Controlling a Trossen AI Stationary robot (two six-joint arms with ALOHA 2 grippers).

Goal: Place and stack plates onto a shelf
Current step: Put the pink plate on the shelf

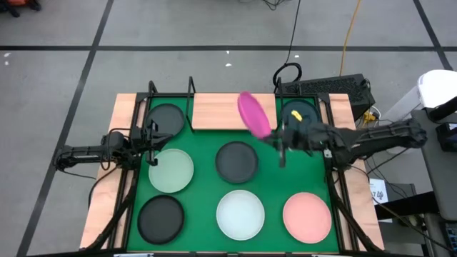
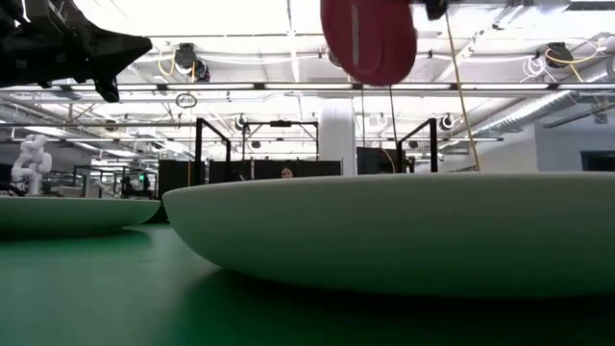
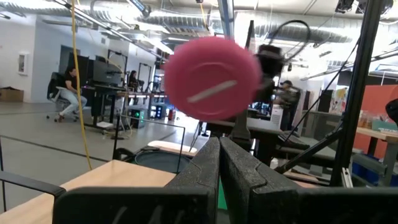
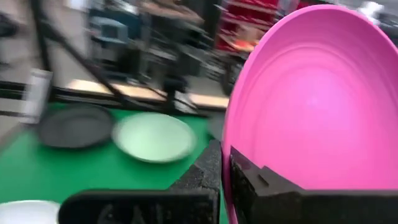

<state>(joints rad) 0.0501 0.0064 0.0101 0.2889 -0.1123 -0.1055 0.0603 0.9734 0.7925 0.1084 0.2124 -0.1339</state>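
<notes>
From the high view I see the right gripper (image 1: 275,137) clamped on the rim of the magenta plate (image 1: 253,114), holding it tilted in the air over the shelf (image 1: 221,109), while the left gripper (image 1: 152,146) waits with jaws closed above the twelve o'clock edge of the pale green plate (image 1: 171,170) on the green mat (image 1: 268,168), where a black plate (image 1: 236,161), white plate (image 1: 240,213) and light pink plate (image 1: 307,216) also lie. In the low view the magenta plate (image 2: 368,38) hangs high at twelve o'clock behind the white plate (image 2: 404,231). My left wrist view shows the closed jaws of the left gripper (image 3: 219,163) with the magenta plate (image 3: 211,78) raised beyond, and my right wrist view shows the right gripper (image 4: 225,165) pinching the magenta plate (image 4: 311,99) at its lower rim.
</notes>
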